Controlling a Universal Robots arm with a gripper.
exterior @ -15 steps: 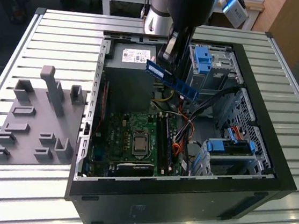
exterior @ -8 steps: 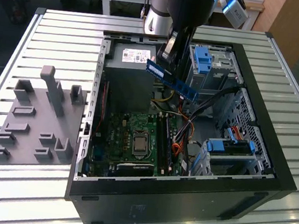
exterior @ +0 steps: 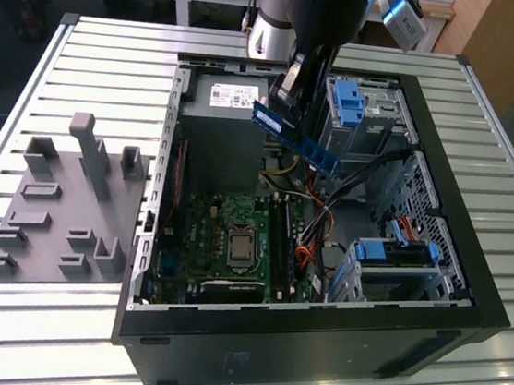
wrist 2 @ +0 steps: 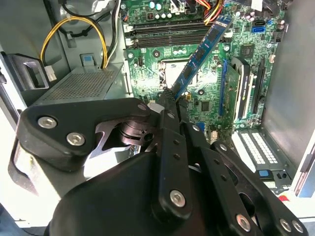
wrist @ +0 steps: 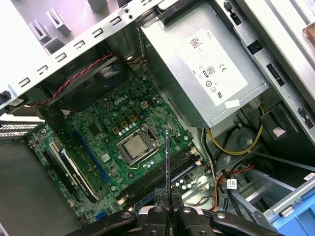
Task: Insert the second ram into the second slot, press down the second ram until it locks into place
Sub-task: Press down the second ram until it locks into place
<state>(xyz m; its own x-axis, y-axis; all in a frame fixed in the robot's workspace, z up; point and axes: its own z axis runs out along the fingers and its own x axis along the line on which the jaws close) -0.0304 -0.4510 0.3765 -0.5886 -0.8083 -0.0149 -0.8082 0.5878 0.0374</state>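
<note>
Clamps gripper (exterior: pixel 294 113) fingers (wrist 2: pixel 168 118) tight on the second ram (exterior: pixel 324 156), blue strip jutting out past the fingertips. Reaches down from the exterior view's top, wrist upright, over the open computer case (exterior: pixel 314 348). Holds the strip slanted in the air, above the motherboard (exterior: pixel 233 236) and apart from the memory slots (wrist: pixel 157 178). Hovers near the grey power supply (exterior: pixel 225 105) and the blue drive cage (exterior: pixel 346 100). Stands well apart from the grey fixture tray (exterior: pixel 61 198) on the slatted table (exterior: pixel 116 46).

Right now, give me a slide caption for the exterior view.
The gripper holds the second ram tilted over the open computer case, not yet seated in the motherboard.
</note>
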